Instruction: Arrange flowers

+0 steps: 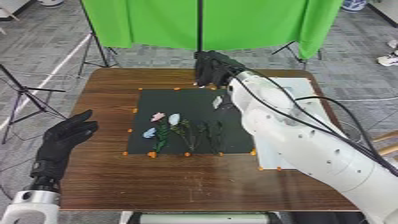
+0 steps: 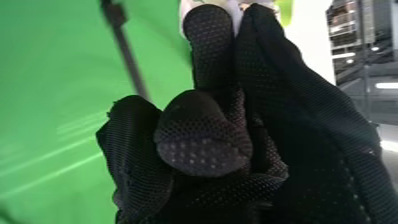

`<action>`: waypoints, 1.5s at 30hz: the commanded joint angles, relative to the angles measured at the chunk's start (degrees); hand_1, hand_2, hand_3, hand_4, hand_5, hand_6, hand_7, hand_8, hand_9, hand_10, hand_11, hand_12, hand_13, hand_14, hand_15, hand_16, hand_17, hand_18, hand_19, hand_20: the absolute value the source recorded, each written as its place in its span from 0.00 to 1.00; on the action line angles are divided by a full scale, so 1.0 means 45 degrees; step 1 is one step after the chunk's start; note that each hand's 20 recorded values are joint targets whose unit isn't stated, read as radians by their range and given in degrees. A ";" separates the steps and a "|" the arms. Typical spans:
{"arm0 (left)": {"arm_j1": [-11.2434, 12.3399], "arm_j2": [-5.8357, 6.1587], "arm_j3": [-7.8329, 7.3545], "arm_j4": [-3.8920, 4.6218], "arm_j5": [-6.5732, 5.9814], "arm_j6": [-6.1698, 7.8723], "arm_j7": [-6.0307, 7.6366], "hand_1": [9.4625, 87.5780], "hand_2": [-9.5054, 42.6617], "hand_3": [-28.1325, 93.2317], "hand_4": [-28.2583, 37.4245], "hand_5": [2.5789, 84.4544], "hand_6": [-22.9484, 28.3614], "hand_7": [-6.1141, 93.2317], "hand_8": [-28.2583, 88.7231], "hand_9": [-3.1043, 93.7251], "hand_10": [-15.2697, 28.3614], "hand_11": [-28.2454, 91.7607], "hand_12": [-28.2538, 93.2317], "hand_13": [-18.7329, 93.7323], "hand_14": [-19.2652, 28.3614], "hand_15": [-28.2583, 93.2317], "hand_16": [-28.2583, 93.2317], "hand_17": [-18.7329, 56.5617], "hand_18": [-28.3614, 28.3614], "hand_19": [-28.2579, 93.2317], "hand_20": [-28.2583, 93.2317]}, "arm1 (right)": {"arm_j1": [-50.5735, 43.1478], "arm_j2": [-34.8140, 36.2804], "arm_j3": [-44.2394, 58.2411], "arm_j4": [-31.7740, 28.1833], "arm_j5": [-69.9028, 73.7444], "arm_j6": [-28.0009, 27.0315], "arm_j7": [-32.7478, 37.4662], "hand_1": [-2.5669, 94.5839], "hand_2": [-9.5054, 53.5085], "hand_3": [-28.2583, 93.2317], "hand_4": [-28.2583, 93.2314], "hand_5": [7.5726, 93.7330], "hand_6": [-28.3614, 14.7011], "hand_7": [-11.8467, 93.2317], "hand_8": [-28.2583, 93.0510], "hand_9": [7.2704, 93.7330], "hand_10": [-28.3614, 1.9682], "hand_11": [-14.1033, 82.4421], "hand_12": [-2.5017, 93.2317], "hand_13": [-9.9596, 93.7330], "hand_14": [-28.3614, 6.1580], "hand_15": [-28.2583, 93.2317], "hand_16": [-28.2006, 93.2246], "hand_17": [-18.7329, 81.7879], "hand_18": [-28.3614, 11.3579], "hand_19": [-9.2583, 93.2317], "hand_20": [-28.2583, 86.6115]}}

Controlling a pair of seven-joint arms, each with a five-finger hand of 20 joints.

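Head view: brown table [image 1: 191,190]; dark mat [image 1: 187,97]; left hand [image 1: 69,134], fingers relaxed, open; right hand [image 1: 213,69], grip indeterminable; flowers [image 1: 174,119] on mat, blooms pink, white, blue, pointing away from robot, green stems lengthwise near to far. Right wrist view: pale item [image 2: 234,4] at black glove.

Head view: left arm [image 1: 34,204] is coming in from 7 o'clock, its black-gloved left hand [image 1: 67,136] hanging at about 9 o'clock. Left wrist [image 1: 46,172] is running nearly upright; fingers are lying relaxed, loosely bent, pointing toward roughly 1 o'clock, thumb standing apart. Right arm [image 1: 298,135] is slanting from 5 o'clock toward 12 o'clock, its gloved right hand [image 1: 216,67] sitting just past 12 o'clock. Right wrist view: right hand [image 2: 206,150] is showing its black, mesh-textured glove up close.
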 commanded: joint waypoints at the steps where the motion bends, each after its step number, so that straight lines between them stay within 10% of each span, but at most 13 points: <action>1: -0.0066 0.0004 0.0115 0.0134 0.0052 -0.0322 -0.0216 0.41 0.14 0.80 0.37 0.51 0.56 0.16 0.19 0.52 0.65 0.39 0.33 0.52 0.76 0.39 0.22 0.41 0.73 0.35 0.40 | -0.0519 -0.0607 -0.0995 0.0394 -0.0325 -0.0540 -0.0066 0.71 0.00 0.69 0.08 0.80 0.65 0.40 0.29 0.92 0.64 0.26 0.51 0.93 0.78 0.78 0.51 0.79 0.35 1.00 0.77; 45: 0.0043 -0.0178 -0.0079 0.0066 0.0153 -0.0609 -0.0255 0.41 0.11 0.78 0.37 0.50 0.57 0.15 0.19 0.52 0.66 0.39 0.33 0.52 0.76 0.39 0.22 0.40 0.72 0.33 0.39 | -0.0845 -0.0038 0.0263 0.0098 -0.0476 -0.1842 -0.0275 0.42 0.00 0.77 0.09 0.71 0.70 0.30 0.15 0.80 0.49 0.34 0.26 0.91 0.71 0.75 0.50 0.76 0.29 1.00 0.74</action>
